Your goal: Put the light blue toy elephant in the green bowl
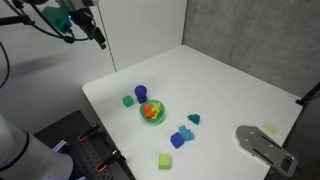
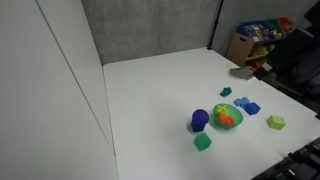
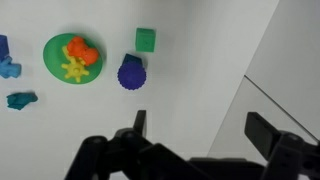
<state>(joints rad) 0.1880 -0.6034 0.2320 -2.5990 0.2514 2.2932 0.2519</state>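
Note:
The light blue toy elephant (image 1: 186, 130) lies on the white table between a teal piece (image 1: 193, 118) and a darker blue cube (image 1: 177, 140). It also shows in the other exterior view (image 2: 243, 102) and at the left edge of the wrist view (image 3: 9, 70). The green bowl (image 1: 152, 113) stands beside it and holds orange and yellow toys; it also shows in both other views (image 2: 227, 124) (image 3: 52, 52). My gripper (image 1: 98, 38) hangs high above the table. Its jaws (image 3: 200, 130) are open and empty.
A purple toy (image 3: 131, 73) and a green cube (image 3: 146, 39) sit by the bowl. A lime cube (image 1: 165, 160) lies near the table's front edge. A grey device (image 1: 262, 145) rests at a table corner. A wall panel (image 2: 40, 90) borders the table.

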